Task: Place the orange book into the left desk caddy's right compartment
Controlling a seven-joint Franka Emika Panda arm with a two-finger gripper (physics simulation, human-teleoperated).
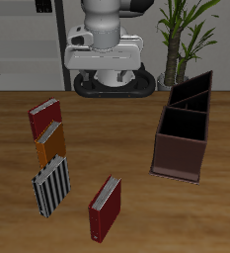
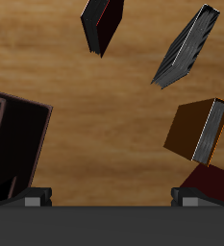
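The orange book (image 1: 50,143) stands upright on the table between a dark red book (image 1: 44,117) and a black-and-white striped book (image 1: 50,186). In the wrist view the orange book (image 2: 198,132) is well below me and off to one side. The left desk caddy (image 1: 177,155) is the reddish-brown open-top box across the table from the books; one corner of it (image 2: 12,144) reaches the wrist view. Its inside is dark, and I cannot pick out the right compartment. My gripper (image 2: 112,199) hangs high above the table, open, with its fingertips (image 2: 35,199) wide apart and nothing between them.
A darker, blackish part of the same caddy (image 1: 192,91) stands directly behind the brown one. A second dark red book (image 1: 105,208) stands near the table's front edge. A potted plant (image 1: 181,35) stands behind the table, beside the robot's base (image 1: 112,84).
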